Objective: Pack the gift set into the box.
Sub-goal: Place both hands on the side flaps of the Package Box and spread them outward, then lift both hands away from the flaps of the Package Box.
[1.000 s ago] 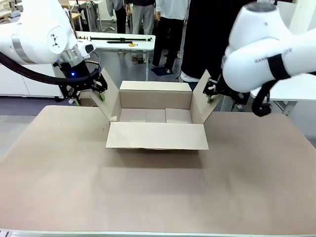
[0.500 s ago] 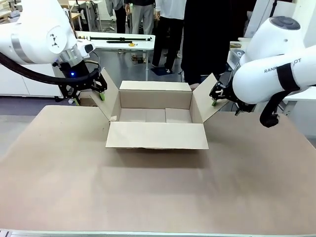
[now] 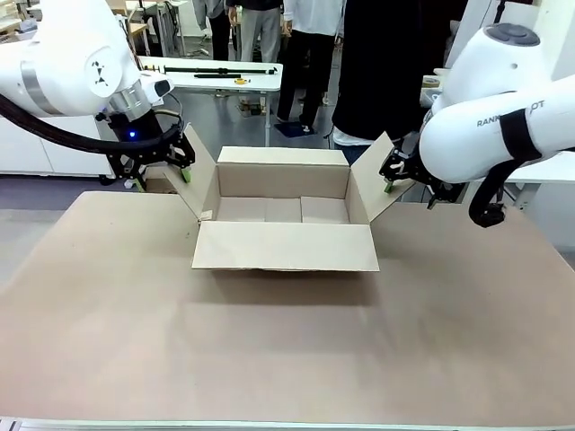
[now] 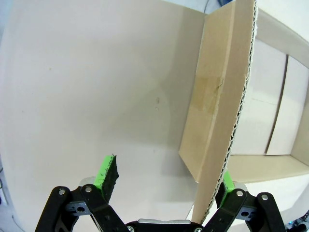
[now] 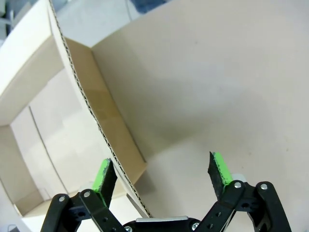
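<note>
the box (image 3: pixel 283 211) sits open at the back of the table (image 3: pixel 269 350). the left gripper (image 4: pixel 166 179) is spread wide around its left flap (image 4: pixel 217 96), maybe touching one pad. the right gripper (image 5: pixel 161 171) is spread wide around the right flap (image 5: pixel 104 104).

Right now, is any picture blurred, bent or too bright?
Front view: sharp, with a soft shadow on the table by the box. Left wrist view: the wide-angle lens bows the left flap; the table is washed pale. Right wrist view: the right flap is bowed likewise.
</note>
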`<state>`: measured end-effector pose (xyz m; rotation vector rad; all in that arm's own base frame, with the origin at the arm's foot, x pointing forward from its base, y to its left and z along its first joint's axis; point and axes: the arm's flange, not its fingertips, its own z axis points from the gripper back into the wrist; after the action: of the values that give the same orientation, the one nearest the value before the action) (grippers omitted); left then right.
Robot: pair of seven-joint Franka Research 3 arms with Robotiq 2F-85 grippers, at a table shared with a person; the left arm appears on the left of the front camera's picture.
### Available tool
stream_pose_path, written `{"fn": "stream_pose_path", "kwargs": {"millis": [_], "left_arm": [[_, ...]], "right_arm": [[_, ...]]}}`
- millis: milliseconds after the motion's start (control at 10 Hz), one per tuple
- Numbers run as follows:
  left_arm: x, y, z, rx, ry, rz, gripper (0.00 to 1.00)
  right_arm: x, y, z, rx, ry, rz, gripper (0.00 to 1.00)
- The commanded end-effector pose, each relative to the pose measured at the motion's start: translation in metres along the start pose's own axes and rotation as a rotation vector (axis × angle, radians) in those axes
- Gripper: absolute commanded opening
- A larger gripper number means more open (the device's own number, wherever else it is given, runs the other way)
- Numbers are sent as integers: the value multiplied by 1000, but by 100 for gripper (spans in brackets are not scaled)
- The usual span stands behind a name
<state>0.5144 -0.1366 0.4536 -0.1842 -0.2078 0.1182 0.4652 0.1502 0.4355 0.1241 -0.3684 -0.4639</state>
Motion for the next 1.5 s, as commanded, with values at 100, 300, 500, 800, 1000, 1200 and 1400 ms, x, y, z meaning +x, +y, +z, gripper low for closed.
{"fn": "stream_pose_path", "kwargs": {"millis": [100,300,500,800,1000,1200,1400], "left_arm": [[0,-1,1,18,-7,10,100],[0,-1,1,18,-7,10,100],[0,-1,1,18,-7,10,100],[0,-1,1,18,-7,10,100],[0,-1,1,18,-7,10,100],[0,-1,1,18,-7,10,100],[0,-1,1,18,-7,10,100]], "right_arm": [[4,5,0,-19,-10,-7,100],[4,5,0,-19,-10,-7,100],[4,5,0,-19,-10,-7,100],[4,5,0,-19,-10,-7,100],[4,5,0,-19,-10,-7,100],[4,5,0,-19,-10,-7,100],[4,5,0,-19,-10,-7,100]]}}
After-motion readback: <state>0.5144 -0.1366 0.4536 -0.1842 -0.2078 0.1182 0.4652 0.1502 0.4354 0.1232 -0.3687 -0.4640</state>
